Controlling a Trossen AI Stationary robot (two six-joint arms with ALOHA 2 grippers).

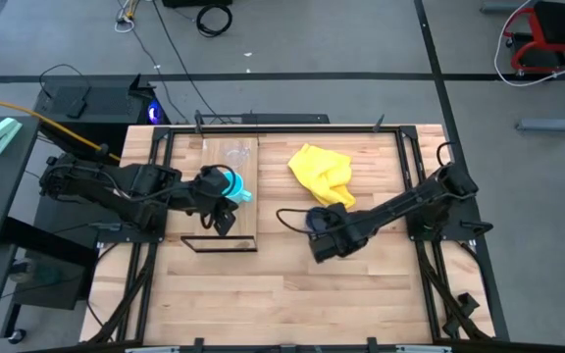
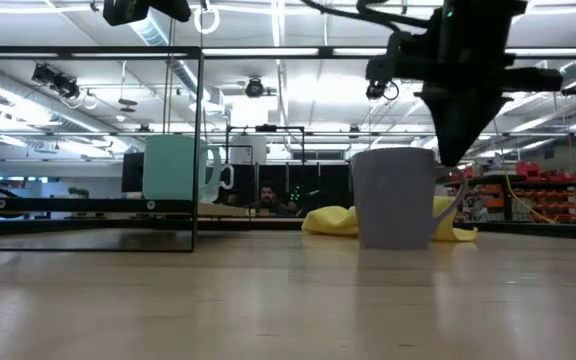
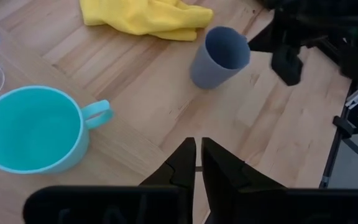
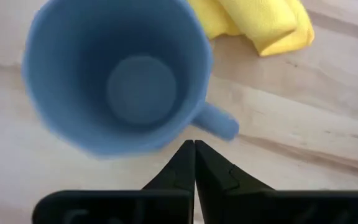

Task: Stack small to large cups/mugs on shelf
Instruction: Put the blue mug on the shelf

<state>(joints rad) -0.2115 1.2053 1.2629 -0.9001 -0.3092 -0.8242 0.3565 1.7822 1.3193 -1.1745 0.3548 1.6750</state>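
Note:
The cyan mug [image 1: 231, 185] stands upright on the light-wood shelf [image 1: 248, 167], its handle toward the table's right; it also shows in the low view [image 2: 178, 170] and the left wrist view [image 3: 31, 129]. The clear glass cup [image 1: 235, 152] stands on the shelf just beyond it. My left gripper [image 3: 196, 152] is shut and empty, over the shelf just near of the cyan mug [image 1: 224, 221]. The dark blue-grey mug [image 4: 120, 74] stands upright on the tabletop [image 2: 396, 197]. My right gripper [image 4: 194, 149] is shut, just above its handle [image 4: 219, 123], beside the rim [image 2: 455, 158].
A crumpled yellow cloth [image 1: 324, 175] lies on the tabletop beyond the dark mug. The shelf's thin black frame [image 1: 219, 245] stands at its near end and shows as tall black bars in the low view [image 2: 198, 150]. Bare tabletop [image 1: 292, 304] stretches along the near edge.

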